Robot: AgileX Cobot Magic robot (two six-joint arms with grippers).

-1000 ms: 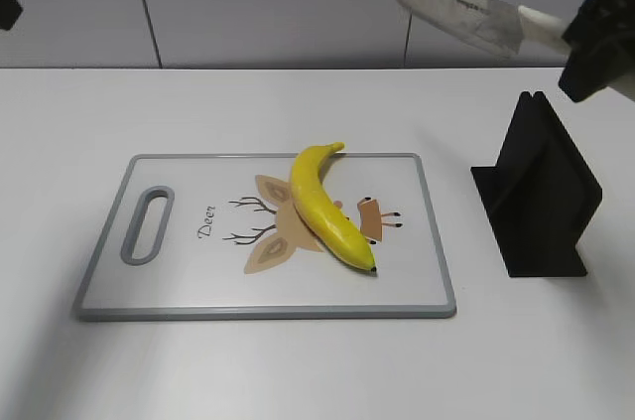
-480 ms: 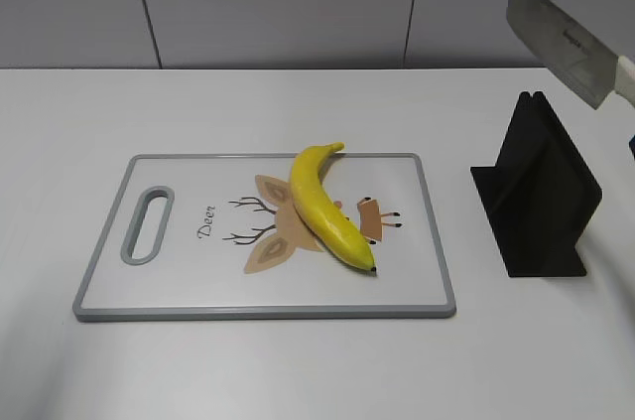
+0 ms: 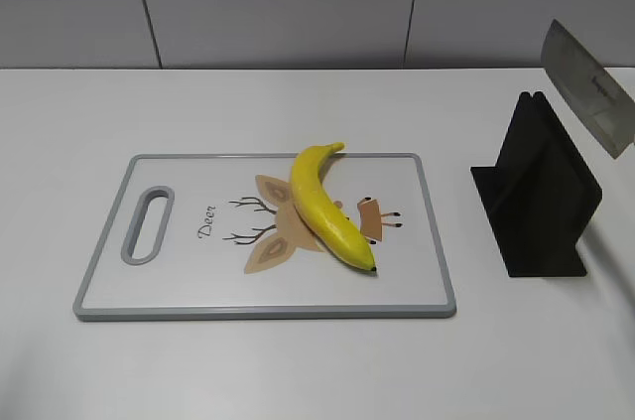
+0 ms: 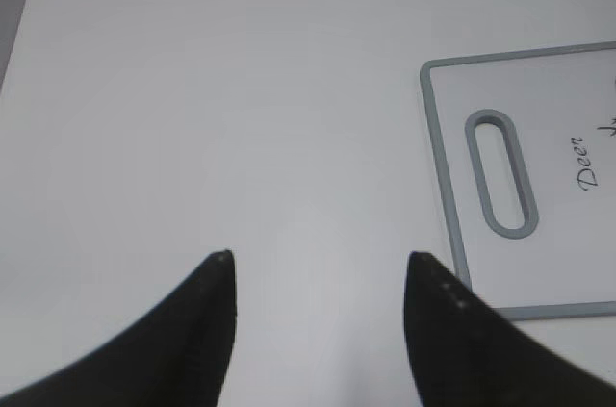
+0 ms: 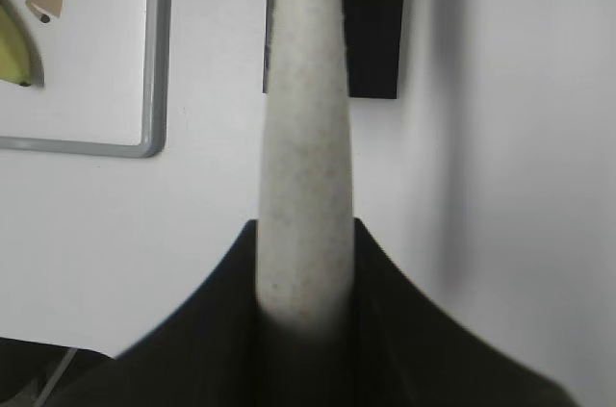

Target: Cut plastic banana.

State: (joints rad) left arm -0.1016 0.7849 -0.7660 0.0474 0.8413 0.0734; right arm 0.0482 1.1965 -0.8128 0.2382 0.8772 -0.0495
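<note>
Right gripper [image 5: 306, 316] grips one knife [image 3: 587, 88].

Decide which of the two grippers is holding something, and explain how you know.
The right gripper: its jaws clamp the knife's pale handle. The left gripper is open and empty.
</note>
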